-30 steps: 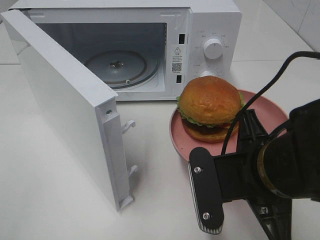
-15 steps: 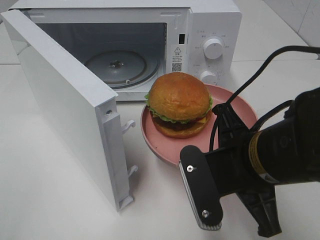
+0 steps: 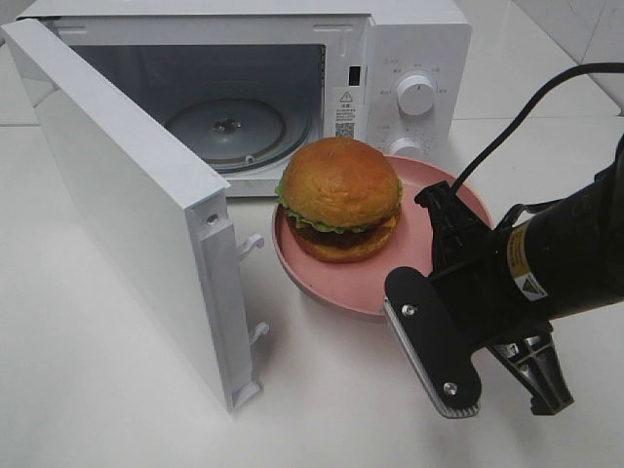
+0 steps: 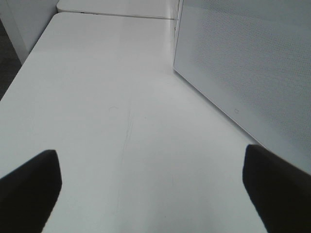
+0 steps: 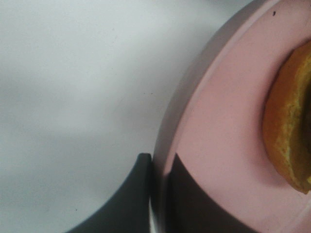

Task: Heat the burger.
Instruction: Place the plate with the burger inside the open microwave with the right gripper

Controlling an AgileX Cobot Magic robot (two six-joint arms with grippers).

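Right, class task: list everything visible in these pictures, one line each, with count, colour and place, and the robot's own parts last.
boxy white microwave oven: one, white, at the table's back.
flat microwave door: one, white, swung open leftward.
round glass turntable: one, clear, inside the microwave.
round control knobs: two, white, on the microwave's right panel.
round burger with golden-brown bun: one, brown with green lettuce, on the plate.
flat round pink plate: one, pink, before the microwave opening.
smooth white table: one, white, under everything.
thin black cable: one, black, running to the right arm.
right gripper: one, black, shut on the plate's rim.
left gripper: one, black, open over bare table beside the door.
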